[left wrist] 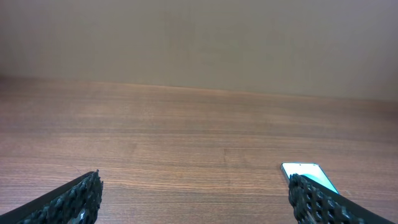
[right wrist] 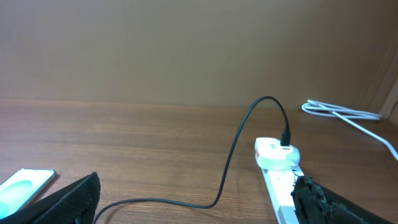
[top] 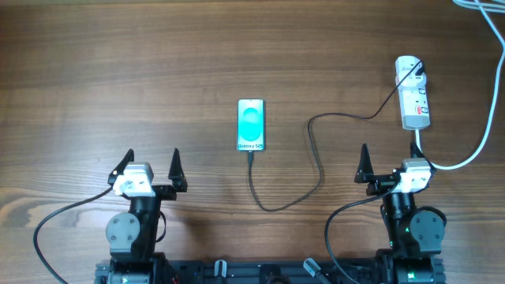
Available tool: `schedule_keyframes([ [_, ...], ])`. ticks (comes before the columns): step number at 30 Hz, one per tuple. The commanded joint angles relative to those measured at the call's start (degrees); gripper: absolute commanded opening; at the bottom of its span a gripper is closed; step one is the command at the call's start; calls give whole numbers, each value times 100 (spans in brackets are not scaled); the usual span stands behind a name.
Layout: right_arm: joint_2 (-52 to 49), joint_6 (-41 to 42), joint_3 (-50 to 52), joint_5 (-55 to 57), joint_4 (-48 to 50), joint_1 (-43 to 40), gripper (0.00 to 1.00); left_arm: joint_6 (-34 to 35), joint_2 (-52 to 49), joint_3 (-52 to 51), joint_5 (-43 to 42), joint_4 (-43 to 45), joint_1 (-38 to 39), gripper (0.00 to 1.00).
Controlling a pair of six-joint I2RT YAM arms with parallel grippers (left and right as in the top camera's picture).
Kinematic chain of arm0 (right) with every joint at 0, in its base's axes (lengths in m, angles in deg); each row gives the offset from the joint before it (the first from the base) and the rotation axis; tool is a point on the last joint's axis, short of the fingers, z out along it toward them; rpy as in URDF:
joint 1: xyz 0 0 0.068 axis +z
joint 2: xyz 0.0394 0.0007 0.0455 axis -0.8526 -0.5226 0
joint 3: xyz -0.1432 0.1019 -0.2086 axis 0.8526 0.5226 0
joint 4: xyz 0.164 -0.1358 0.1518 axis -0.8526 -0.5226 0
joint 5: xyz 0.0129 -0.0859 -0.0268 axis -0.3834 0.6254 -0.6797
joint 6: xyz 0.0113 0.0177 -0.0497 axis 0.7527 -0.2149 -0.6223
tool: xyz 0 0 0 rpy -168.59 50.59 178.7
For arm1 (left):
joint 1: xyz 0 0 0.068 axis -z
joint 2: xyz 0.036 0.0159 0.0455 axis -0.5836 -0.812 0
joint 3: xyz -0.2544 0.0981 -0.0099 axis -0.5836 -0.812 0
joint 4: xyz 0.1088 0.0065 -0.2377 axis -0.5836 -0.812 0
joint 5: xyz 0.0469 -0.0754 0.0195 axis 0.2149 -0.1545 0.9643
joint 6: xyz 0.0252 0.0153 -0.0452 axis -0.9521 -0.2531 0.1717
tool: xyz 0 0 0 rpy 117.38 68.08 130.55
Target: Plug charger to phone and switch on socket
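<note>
The phone (top: 251,125) lies flat mid-table, turquoise screen up; it also shows in the left wrist view as phone (left wrist: 303,170) and in the right wrist view as phone (right wrist: 23,185). The thin black charger (top: 316,150) runs from the phone's near short edge, curls across the wood and ends in a white adapter on the socket (top: 415,102). Whether its tip sits in the phone I cannot tell. The right wrist view shows the charger (right wrist: 231,158) and socket (right wrist: 281,183) ahead to the right. My left gripper (top: 151,164) (left wrist: 196,198) and right gripper (top: 392,164) (right wrist: 199,200) stand open and empty near the front edge.
A thick white lead (top: 478,154) leaves the socket's near end, passes close by my right gripper and loops up the right side of the table; the lead (right wrist: 348,114) also lies at the far right. A brown wall stands behind the table.
</note>
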Motion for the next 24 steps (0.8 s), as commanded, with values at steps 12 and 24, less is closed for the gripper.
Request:
schedule_keyframes([
  [12,68,-111,9,-4,15,13,100,-494,61,-26,20,-44,-35,100],
  [24,68,-111,9,-4,17,11,100,-212,61,-26,142,-42,-35,100],
])
